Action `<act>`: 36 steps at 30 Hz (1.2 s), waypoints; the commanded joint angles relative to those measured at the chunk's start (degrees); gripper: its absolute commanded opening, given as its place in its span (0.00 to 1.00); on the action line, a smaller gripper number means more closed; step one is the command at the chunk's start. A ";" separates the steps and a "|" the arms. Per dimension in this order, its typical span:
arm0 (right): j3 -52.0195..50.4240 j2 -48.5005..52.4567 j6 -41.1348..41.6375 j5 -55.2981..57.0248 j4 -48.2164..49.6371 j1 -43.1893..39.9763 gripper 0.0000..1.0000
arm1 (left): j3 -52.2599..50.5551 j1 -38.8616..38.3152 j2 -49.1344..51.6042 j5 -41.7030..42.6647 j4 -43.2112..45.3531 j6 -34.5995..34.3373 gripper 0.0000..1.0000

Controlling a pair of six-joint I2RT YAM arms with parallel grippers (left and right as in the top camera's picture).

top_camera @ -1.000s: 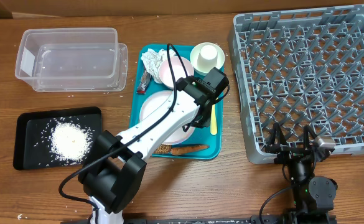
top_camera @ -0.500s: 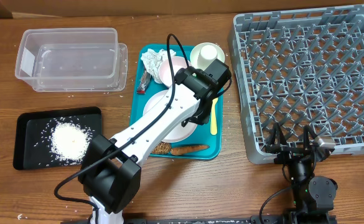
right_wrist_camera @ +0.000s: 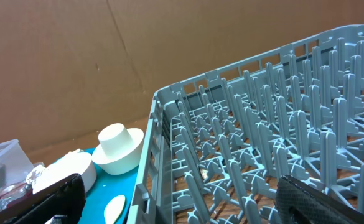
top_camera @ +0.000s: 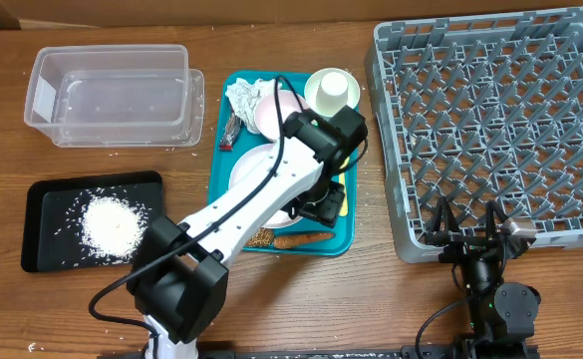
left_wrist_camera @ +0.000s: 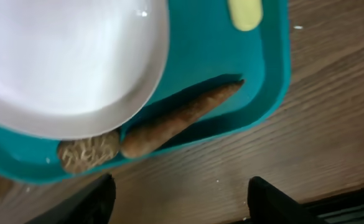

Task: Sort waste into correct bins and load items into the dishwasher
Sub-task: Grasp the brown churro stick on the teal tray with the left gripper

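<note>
Resting right gripper [top_camera: 467, 227]: I see its two fingers spread wide and empty, over the near edge of the grey dish rack [top_camera: 386, 150].
Left gripper [left_wrist_camera: 182, 202]: jaws wide apart, holding nothing, hovering over the near end of the teal tray [top_camera: 347, 235].
Carrot-like stick [left_wrist_camera: 178, 118]: lies along the teal tray's near rim, just ahead of my left fingertips, its blunt end touching the brown crumbly chunk [left_wrist_camera: 88, 154].
White plate [left_wrist_camera: 63, 56]: on the teal tray, just beyond the stick.
Yellow spoon [top_camera: 343, 195]: on the teal tray, right of the plate.
Black tray [top_camera: 42, 189]: to the left, holding a pile of white rice [top_camera: 112, 224].
Far end of teal tray: white cup [top_camera: 331, 92], pink bowl [top_camera: 271, 112], crumpled napkin [top_camera: 243, 97], dark-red wrapper [top_camera: 231, 130].
Clear tub [top_camera: 42, 100]: far left, beyond the black tray.
</note>
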 commanded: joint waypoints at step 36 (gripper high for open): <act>-0.61 -0.68 -0.33 0.09 0.39 0.39 1.00 | -18.56 -2.34 0.59 -4.72 19.41 19.43 0.55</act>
